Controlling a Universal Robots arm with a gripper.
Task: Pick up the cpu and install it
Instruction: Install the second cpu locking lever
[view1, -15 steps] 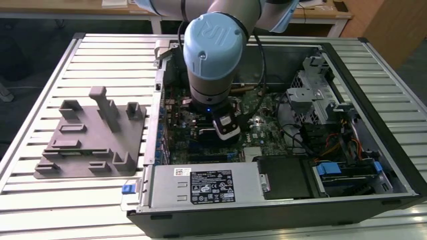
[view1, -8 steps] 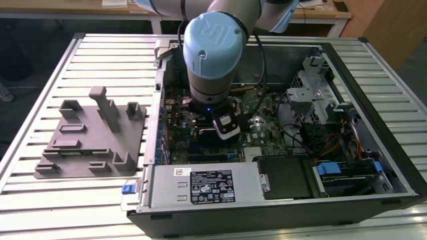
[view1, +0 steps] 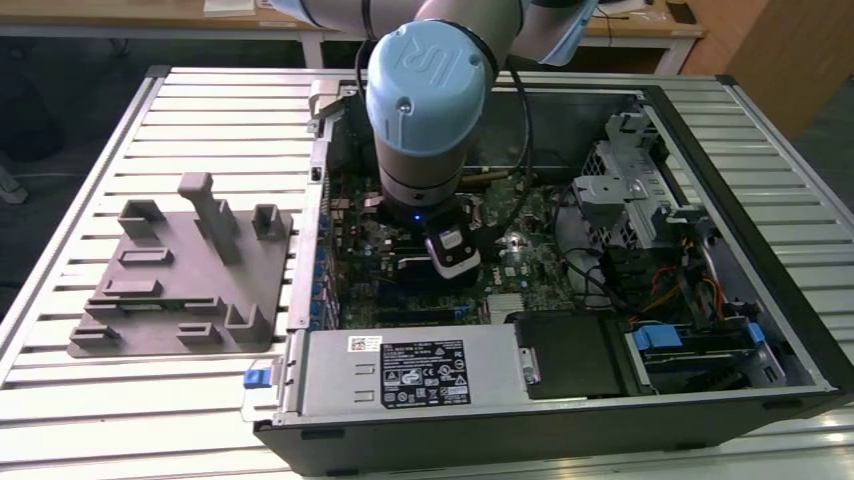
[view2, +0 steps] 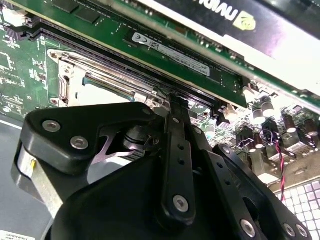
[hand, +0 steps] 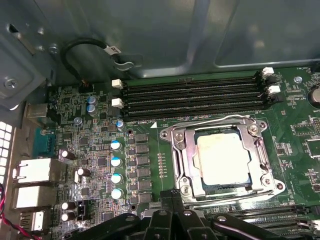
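The cpu (hand: 222, 159), a flat square chip with a pale silver top, lies flat in the motherboard socket, and the shiny metal socket frame (hand: 176, 155) surrounds its edges. In the second wrist view a strip of the cpu (view2: 102, 92) shows past the black gripper body. My gripper (hand: 172, 197) hovers just off the socket's edge, apart from the cpu. Its two black fingers (view2: 176, 130) are pressed together with nothing between them. In the exterior view the arm (view1: 420, 110) reaches down into the open computer case over the motherboard.
A grey plastic tray (view1: 187, 270) with upright blocks lies on the slatted table at the exterior view's left. Memory slots (hand: 192, 95) run beside the socket. A memory stick (view2: 170, 50) and a graphics card (view2: 225, 20) are close. The power supply (view1: 400, 370) and drive cage (view1: 641, 200) line the case.
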